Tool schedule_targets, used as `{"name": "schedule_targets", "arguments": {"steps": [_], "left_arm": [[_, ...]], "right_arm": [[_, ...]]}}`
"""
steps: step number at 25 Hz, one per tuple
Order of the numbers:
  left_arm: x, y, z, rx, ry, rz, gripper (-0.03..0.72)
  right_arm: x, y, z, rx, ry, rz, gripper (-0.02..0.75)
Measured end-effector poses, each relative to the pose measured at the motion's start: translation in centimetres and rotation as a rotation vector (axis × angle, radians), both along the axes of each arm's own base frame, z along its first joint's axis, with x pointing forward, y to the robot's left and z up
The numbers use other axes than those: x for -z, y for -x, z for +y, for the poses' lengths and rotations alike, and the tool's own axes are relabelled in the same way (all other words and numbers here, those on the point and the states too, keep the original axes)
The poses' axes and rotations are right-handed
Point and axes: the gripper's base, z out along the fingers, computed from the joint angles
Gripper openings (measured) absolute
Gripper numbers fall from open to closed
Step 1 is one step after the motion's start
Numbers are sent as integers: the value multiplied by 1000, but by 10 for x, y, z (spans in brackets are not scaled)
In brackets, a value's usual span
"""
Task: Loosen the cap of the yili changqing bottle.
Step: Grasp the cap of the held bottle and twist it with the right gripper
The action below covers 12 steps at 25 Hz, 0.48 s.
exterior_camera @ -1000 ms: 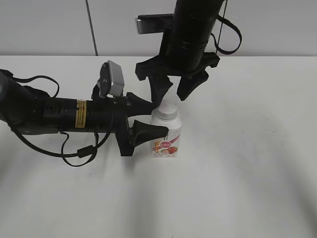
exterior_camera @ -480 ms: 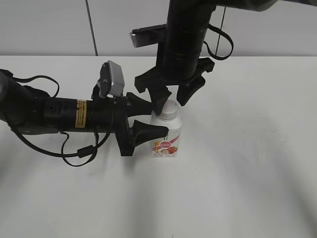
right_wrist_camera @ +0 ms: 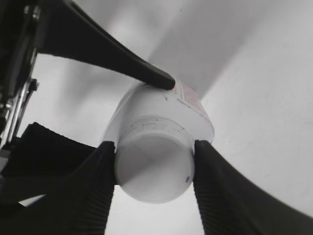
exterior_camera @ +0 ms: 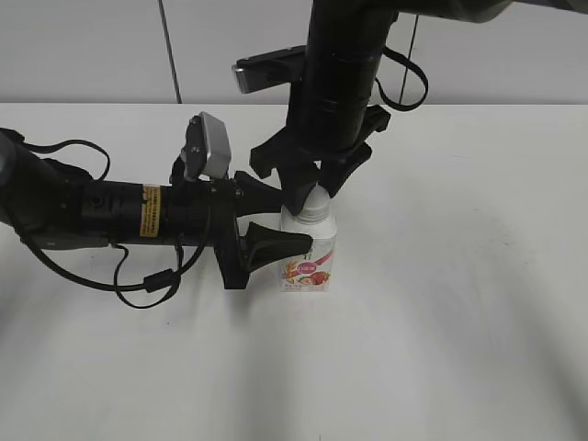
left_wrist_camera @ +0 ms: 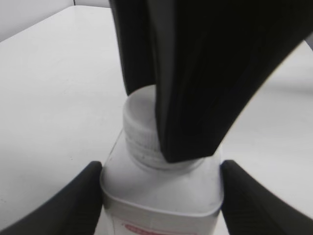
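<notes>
Bottle: yili changqing bottle [exterior_camera: 310, 255] stands upright on the white table [exterior_camera: 459, 303], near the middle, pink-red fruit label facing the exterior camera.
Cap: white ribbed cap [right_wrist_camera: 154, 164] sits on the neck, top face blank.
Left gripper: left gripper [exterior_camera: 276, 219] reaches in level from the left; its fingers [left_wrist_camera: 78, 208] press the bottle's body on both sides, clamped on it just under the shoulders.
Right gripper: right gripper [right_wrist_camera: 154, 171] comes down from above; ribbed pads [right_wrist_camera: 95, 196] sit against opposite sides of the cap, closed around it.
Backdrop: grey wall panels [exterior_camera: 92, 46] behind the table.
</notes>
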Motion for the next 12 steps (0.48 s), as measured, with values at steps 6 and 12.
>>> {"name": "schedule_targets", "arguments": {"steps": [6, 12], "left_arm": [[0, 0, 0, 0, 0, 0, 442], [0, 0, 0, 0, 0, 0, 442]], "right_arm": [[0, 0, 0, -431, 11, -74, 389], [0, 0, 0, -884, 25, -154, 389]]}}
